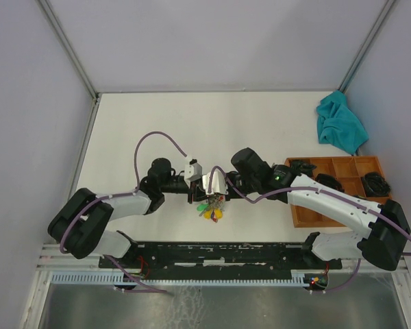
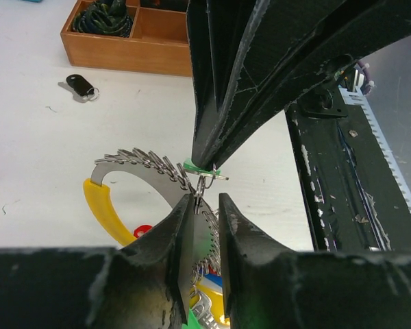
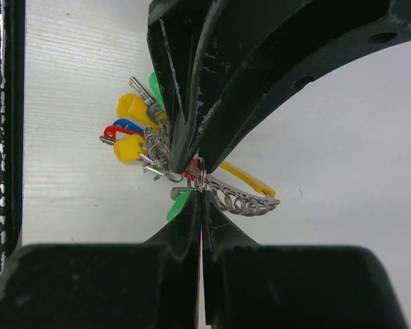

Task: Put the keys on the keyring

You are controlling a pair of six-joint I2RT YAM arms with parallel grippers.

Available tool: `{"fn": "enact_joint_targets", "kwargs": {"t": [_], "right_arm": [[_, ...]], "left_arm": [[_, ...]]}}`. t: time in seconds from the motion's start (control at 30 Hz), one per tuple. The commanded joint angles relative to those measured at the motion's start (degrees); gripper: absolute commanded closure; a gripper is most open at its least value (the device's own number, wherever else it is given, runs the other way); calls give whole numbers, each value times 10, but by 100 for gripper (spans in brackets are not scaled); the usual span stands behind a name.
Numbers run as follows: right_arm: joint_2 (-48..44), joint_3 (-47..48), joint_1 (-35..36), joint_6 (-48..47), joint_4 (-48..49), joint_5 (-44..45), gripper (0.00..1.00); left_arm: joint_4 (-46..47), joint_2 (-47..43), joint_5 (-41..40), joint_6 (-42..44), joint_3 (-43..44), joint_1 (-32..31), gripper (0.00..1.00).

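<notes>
Left gripper [image 2: 205,205] fills the bottom of its wrist view, jaws closing on the keyring's silver metal, tags [image 2: 142,230] cut off behind them. Right gripper [image 2: 203,164] reaches in from the right, clamped on the green key [image 2: 192,165]. Black key [image 2: 80,85] lies loose near the wooden tray [image 2: 123,58]. Right wrist view: tips pressed tight, green head poking toward the near edge. From above, left arm [image 1: 123,202] and right arm [image 1: 329,199] fold inward, meeting tip to tip. The keyring there is small, but its green and yellow tags show.
</notes>
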Motion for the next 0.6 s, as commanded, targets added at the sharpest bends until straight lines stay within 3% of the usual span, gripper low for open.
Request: {"fn": "enact_joint_targets", "kwargs": {"t": [0.0, 0.17, 0.4, 0.57], "right_arm": [[-3, 32, -1, -3, 17, -16, 99], [-6, 29, -2, -1, 11, -10, 99], [-51, -23, -2, 22, 34, 22, 99], [-65, -50, -1, 41, 44, 24, 99]], "left_arm": [[15, 9, 23, 20, 23, 0, 77], [16, 5, 23, 19, 23, 0, 97], [41, -18, -43, -8, 2, 4, 97], [122, -27, -90, -69, -26, 11, 97]]}}
